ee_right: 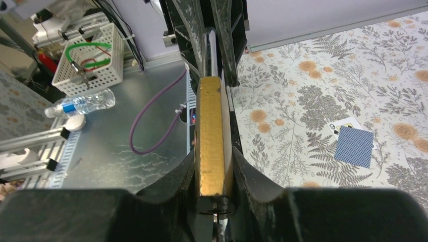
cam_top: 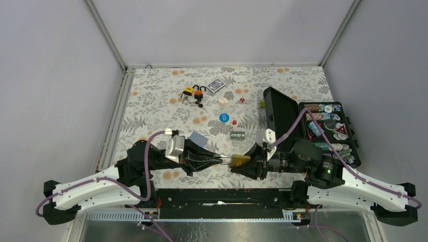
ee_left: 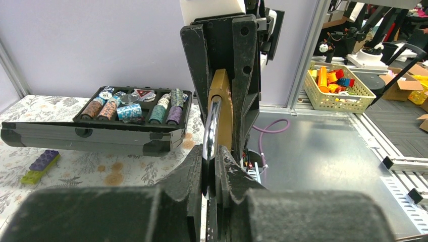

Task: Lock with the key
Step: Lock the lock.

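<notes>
I'm pinching brass padlock body (ee_right: 211, 136) in right gripper (ee_right: 214, 169) and steel shackle (ee_left: 212, 126) in left gripper (ee_left: 211, 164). I'm aiming for aligned, straight push of shackle into body, no twisting. No key showing.

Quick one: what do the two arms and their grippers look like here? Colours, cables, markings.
The left arm and right arm match: white lower shells, black joints and forearms, a purple cable looped along each. The left gripper and right gripper are matte black with a white block behind. No markings legible.
</notes>
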`<control>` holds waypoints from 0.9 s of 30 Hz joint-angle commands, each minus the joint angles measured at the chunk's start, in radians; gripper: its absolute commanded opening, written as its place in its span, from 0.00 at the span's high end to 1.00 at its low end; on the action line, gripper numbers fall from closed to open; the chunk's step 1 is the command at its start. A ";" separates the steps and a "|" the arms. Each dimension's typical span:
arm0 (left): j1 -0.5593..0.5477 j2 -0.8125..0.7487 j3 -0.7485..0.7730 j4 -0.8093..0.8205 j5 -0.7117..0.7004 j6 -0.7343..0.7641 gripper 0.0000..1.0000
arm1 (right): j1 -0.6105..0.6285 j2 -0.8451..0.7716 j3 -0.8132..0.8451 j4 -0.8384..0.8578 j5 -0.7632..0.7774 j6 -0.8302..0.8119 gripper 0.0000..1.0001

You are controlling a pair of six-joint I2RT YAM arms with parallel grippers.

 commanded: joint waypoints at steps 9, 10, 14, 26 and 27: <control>-0.038 0.054 -0.071 -0.044 0.058 -0.037 1.00 | -0.005 -0.027 0.021 0.529 0.074 0.145 1.00; -0.038 0.054 -0.071 -0.044 0.056 -0.037 1.00 | -0.005 -0.020 0.022 0.526 0.069 0.145 1.00; -0.038 0.049 -0.069 -0.043 0.054 -0.036 1.00 | -0.004 -0.010 0.027 0.487 0.067 0.124 1.00; -0.063 0.172 -0.007 -0.059 0.049 0.012 1.00 | -0.005 0.146 0.115 0.377 0.082 0.024 1.00; -0.073 0.240 0.020 -0.045 0.083 0.012 1.00 | -0.005 0.204 0.142 0.393 0.074 0.004 1.00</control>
